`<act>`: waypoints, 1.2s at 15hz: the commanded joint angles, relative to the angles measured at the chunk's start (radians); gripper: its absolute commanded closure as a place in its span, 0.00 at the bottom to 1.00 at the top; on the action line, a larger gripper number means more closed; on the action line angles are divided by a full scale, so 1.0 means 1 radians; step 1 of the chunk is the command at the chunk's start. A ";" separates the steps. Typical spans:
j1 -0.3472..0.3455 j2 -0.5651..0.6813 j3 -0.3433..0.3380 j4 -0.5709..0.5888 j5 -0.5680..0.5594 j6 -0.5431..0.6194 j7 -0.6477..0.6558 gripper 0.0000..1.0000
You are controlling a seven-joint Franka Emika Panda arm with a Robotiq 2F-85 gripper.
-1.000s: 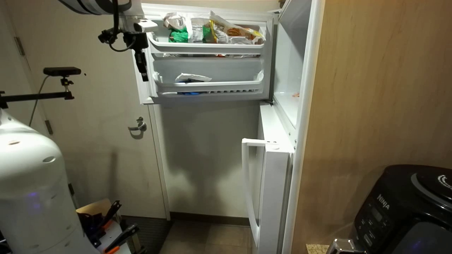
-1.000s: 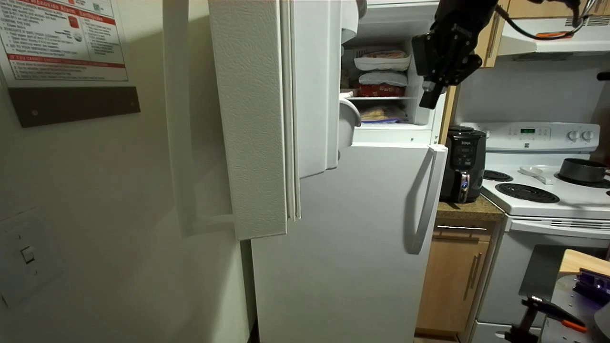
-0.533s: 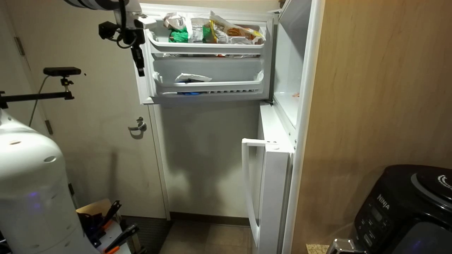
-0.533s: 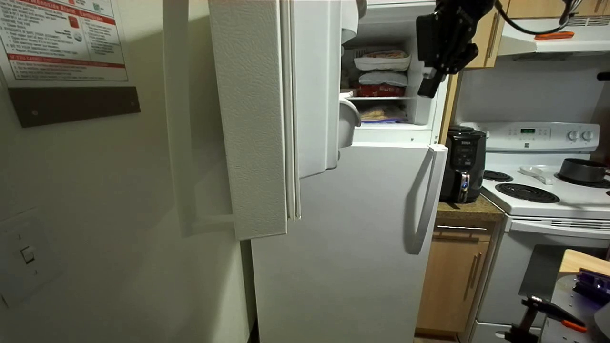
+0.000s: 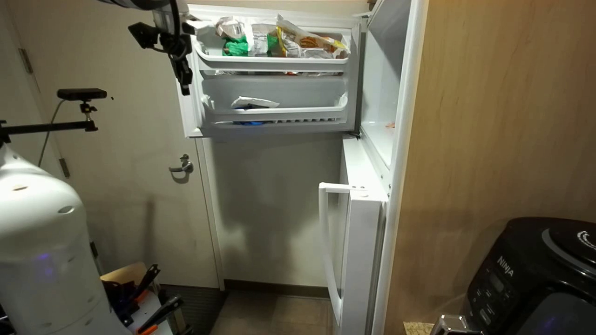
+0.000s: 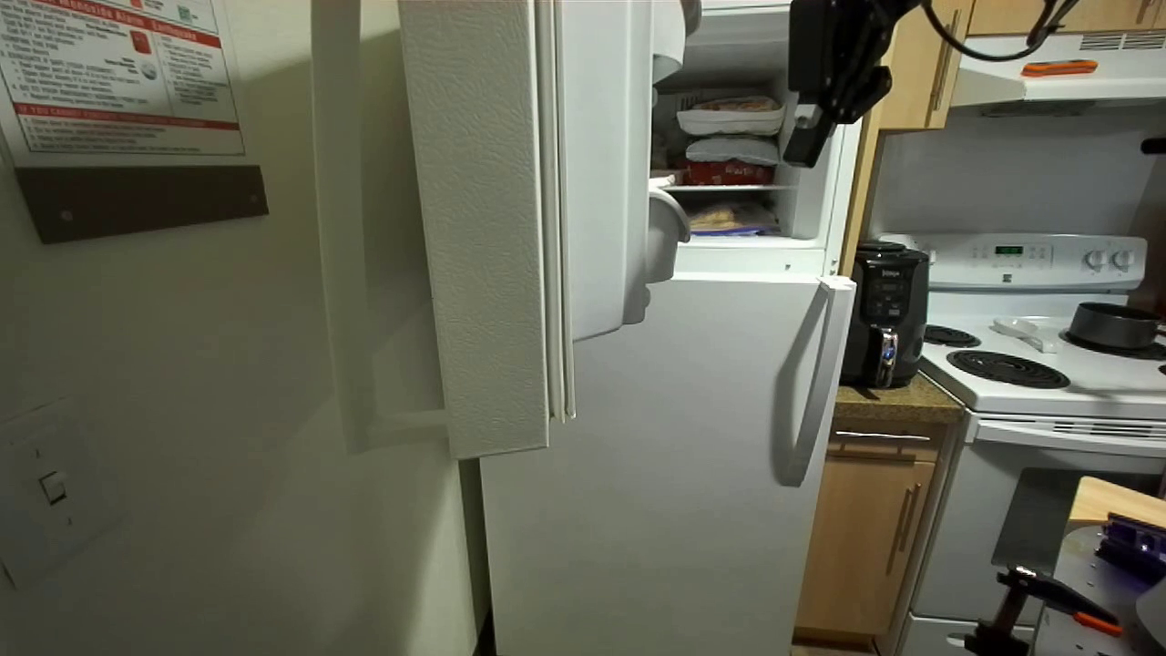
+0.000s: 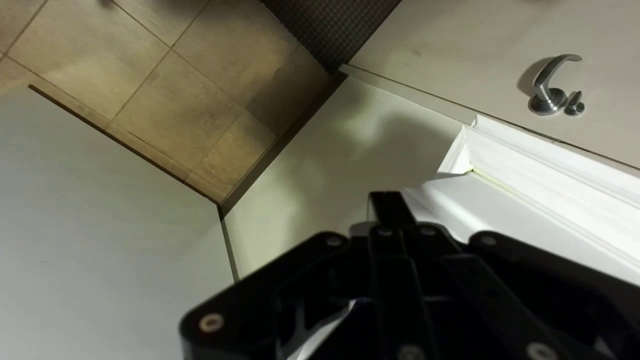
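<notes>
Seen with the freezer door (image 5: 298,86) already wide open and bagged food (image 5: 312,44) sitting in its upper bin (image 5: 274,64), but with apparently nothing yet held in the pincer (image 5: 186,90), drawn together near the door's left edge in an exterior view.

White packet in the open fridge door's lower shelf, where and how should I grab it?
Probably pinch the packet by its upper edge, over the shelf rail from the open front: that edge pokes above the rail, and the upper shelf sits overhead.
</notes>
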 commanded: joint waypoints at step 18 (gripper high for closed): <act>-0.011 0.039 0.016 0.029 0.022 -0.020 -0.039 0.25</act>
